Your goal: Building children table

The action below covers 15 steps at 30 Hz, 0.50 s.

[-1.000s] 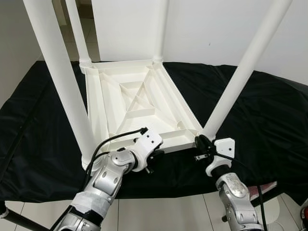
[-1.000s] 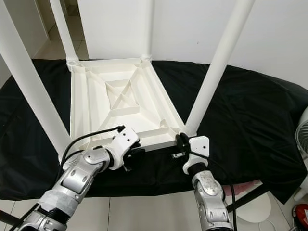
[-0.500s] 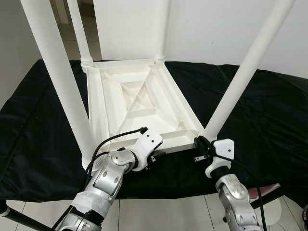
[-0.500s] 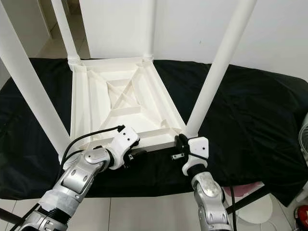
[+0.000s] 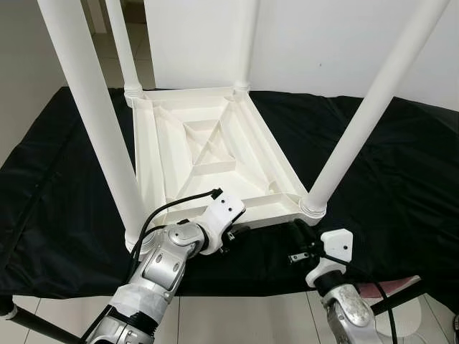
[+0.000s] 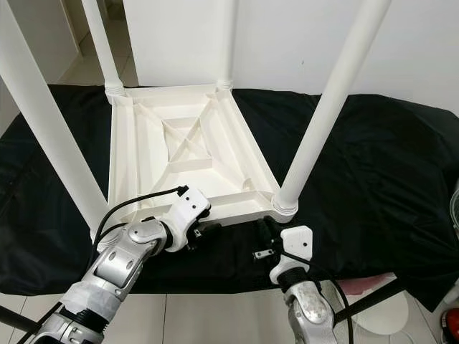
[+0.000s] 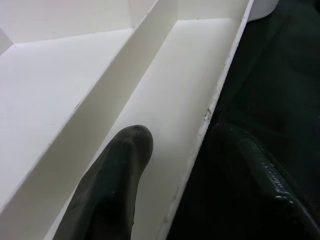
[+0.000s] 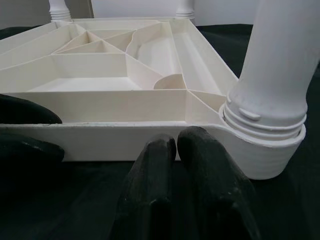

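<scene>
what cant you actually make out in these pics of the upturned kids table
- Ends of all four table legs: cut off by the top edge of both eye views.
- Left gripper fingers at the near rim: the white wrist housing hides them in the eye views; the left wrist view shows one finger either side of the rim, contact unclear.
- What lies under the black cloth: covered.
</scene>
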Motion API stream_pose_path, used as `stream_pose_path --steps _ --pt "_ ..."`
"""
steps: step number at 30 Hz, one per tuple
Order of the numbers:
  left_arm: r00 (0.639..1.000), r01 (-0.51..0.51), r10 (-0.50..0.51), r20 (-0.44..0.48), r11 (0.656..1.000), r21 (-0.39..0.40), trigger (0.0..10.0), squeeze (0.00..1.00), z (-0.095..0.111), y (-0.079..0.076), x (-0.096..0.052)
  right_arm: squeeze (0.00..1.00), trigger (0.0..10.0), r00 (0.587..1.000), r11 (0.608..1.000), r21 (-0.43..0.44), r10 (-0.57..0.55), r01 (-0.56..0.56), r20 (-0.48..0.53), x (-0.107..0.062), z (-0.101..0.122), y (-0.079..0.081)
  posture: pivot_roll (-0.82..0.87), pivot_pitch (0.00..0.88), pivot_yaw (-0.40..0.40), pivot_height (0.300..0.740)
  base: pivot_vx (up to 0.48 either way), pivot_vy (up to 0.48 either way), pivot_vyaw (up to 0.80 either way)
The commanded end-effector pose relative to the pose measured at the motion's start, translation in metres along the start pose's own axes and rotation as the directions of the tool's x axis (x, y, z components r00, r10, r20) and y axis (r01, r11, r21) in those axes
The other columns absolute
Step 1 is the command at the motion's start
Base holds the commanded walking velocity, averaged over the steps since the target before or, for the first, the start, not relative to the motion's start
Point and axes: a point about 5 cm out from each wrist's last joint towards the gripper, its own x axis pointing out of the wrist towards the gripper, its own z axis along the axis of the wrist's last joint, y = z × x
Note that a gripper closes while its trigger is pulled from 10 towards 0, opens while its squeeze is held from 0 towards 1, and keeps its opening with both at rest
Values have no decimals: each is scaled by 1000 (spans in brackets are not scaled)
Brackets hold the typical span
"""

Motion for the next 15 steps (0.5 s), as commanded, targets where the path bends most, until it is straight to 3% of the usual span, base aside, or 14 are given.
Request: stream_pose_path --steps 1,15 --pt "992 -73 69 -109 997 -35 10000 0 -24 4 1 0 10000 1000 1000 1 -27 27 -7 -4 0 -3 -6 84 -21 740 0 0 0" --pt "996 -64 59 -69 995 -76 10000 0 -12 5 10 0 10000 990 991 8 -136 136 -25 -20 -1 -6 -36 89 -3 740 0 0 0"
